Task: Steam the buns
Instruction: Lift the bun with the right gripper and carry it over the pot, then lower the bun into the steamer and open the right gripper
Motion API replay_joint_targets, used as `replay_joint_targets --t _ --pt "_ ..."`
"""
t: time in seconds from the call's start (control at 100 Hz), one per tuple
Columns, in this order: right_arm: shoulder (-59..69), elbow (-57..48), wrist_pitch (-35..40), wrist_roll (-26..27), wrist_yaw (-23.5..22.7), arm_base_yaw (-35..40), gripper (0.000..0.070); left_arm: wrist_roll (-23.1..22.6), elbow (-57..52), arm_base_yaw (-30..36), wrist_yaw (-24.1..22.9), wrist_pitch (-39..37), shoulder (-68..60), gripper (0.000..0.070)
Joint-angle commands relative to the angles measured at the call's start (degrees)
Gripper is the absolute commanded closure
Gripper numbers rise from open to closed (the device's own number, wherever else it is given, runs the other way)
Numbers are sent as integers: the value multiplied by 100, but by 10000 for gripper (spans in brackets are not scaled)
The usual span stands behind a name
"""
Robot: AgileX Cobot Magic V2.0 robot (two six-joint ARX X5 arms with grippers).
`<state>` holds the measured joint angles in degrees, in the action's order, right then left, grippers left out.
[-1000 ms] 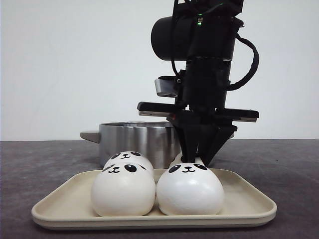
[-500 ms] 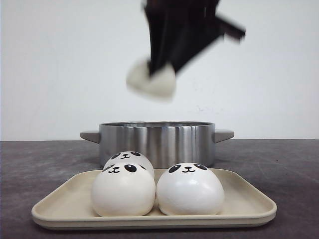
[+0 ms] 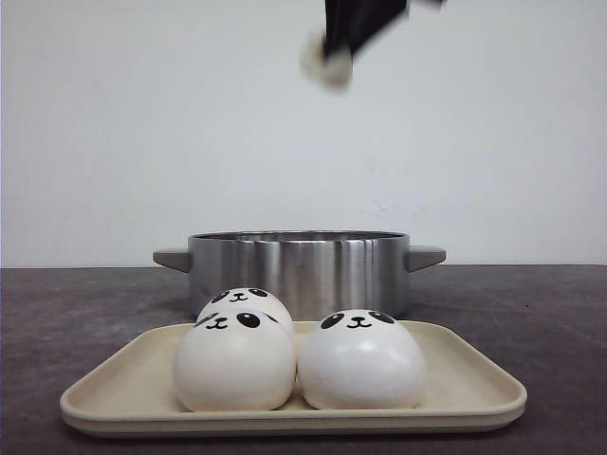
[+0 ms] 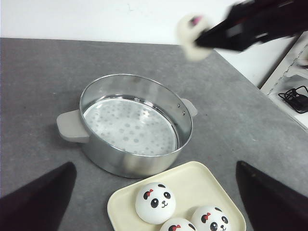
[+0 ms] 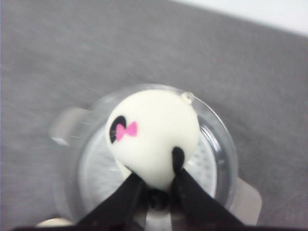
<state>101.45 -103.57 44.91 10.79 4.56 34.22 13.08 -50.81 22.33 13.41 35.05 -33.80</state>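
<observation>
Three white panda buns [image 3: 234, 365] [image 3: 360, 365] [image 3: 245, 301] sit on a cream tray [image 3: 455, 379] in front of a steel steamer pot [image 3: 299, 270]. My right gripper [image 3: 356, 24] is shut on a fourth bun [image 3: 327, 64], blurred, high above the pot. In the right wrist view the gripper [image 5: 156, 175] pinches this bun [image 5: 151, 134] over the pot's rim [image 5: 226, 144]. In the left wrist view my left gripper [image 4: 155, 166] is wide open and empty above the tray [image 4: 202, 178], its buns [image 4: 155, 202] and the pot [image 4: 144, 166]. The held bun [image 4: 192, 33] also shows there.
The pot's perforated insert [image 4: 127, 127] holds nothing. A shelf with black cables [image 4: 293, 94] stands beyond the table's edge. A white wall runs behind the dark grey table [image 3: 550, 313].
My right gripper has lifted the back right bun off the tray and carried it up high above the pot. The three other buns have not moved.
</observation>
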Motion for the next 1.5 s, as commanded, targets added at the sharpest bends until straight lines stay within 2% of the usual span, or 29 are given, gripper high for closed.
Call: replay_joint_targets --t 0.0,0.14,0.38,0.69,0.75,0.86,0.89,1.04,1.15,1.29,1.33,1.38,1.42,1.43,1.45,1.49 --pt "452 -133 -81 -195 0 -24 694 -37 -68 31 -28 -24 -26 40" --pt "1174 -133 -372 -225 50 -157 695 -35 -68 31 -28 -22 -26 40" --pt "1987 -133 -994 -437 619 -179 694 -33 -68 31 -31 155 -26 40" --pt "2341 -133 -1163 -520 599 -223 689 -37 -68 31 -61 413 -26 40" --pt "2343 -133 -1139 -529 595 -240 620 -37 -68 31 -129 420 -26 40" --pt "2352 -133 -1034 -546 599 -260 330 -37 -68 31 -160 413 -26 40" --pt "2354 -133 -1005 -546 601 -264 291 -37 -68 31 -162 415 -26 40" --pt "2356 -133 -863 -546 597 -302 271 -37 -68 31 -160 415 -26 40" --pt "2356 -133 -791 -546 599 -315 228 -35 -68 31 -157 415 -26 40" --pt "2236 -254 -498 -501 592 -313 232 -9 -68 31 -155 420 -35 40" --pt "2157 -337 -358 -503 588 -313 265 11 -68 31 -131 417 -50 40" --pt "1998 -417 -216 -505 535 -306 398 46 -68 31 -76 415 -83 40" --pt "1845 -457 -153 -511 494 -280 561 98 -68 31 -11 407 -136 43" --pt "1773 -468 -131 -511 474 -269 626 118 -68 31 26 398 -162 47" --pt "1692 -470 -111 -511 452 -260 690 133 -68 31 63 396 -192 54" --pt "1451 -470 -68 -496 428 -240 688 160 -68 31 177 380 -289 69"
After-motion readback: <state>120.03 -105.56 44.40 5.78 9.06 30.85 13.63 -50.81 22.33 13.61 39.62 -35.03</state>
